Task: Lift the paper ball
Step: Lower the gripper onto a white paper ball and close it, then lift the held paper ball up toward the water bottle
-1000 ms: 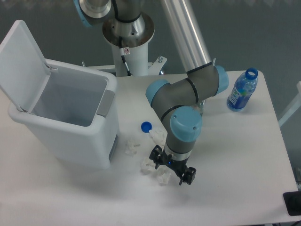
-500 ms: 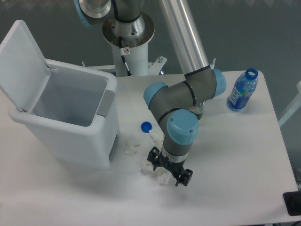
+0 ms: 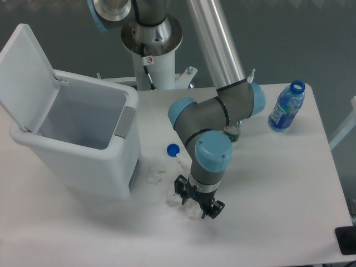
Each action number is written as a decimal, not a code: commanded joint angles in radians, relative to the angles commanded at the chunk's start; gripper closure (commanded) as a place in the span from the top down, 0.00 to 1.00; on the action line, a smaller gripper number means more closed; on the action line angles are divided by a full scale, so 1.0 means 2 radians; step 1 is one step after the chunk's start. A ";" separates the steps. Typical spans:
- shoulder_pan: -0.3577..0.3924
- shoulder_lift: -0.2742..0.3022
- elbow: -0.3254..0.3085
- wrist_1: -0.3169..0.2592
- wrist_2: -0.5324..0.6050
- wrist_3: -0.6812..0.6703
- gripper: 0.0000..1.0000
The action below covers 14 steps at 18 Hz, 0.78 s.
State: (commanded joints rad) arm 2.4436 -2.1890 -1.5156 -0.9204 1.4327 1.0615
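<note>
Paper ball (image 3: pixel 193 209): a small crumpled white wad lying on the tabletop (image 3: pixel 278 183), directly under the end effector (image 3: pixel 198 201) and partly hidden by it. The two black fingers stand to either side of the wad, spread apart; contact with the paper cannot be confirmed, and the wad rests on the surface, not lifted. A wider white wad (image 3: pixel 173 196) lies just beside it on the left, also partly covered by the end effector. Another small wad (image 3: pixel 155 173) sits further left, near the base of the white bin (image 3: pixel 83 150), whose lid stands open. A blue bottle cap (image 3: pixel 173 149) lies behind the wads. A blue-tinted plastic bottle (image 3: pixel 286 107), capped, stands well apart at the far right.
</note>
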 joint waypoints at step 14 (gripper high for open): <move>0.002 0.008 0.001 -0.002 0.001 0.009 0.06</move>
State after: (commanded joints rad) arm 2.4467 -2.1737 -1.5140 -0.9250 1.4343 1.0799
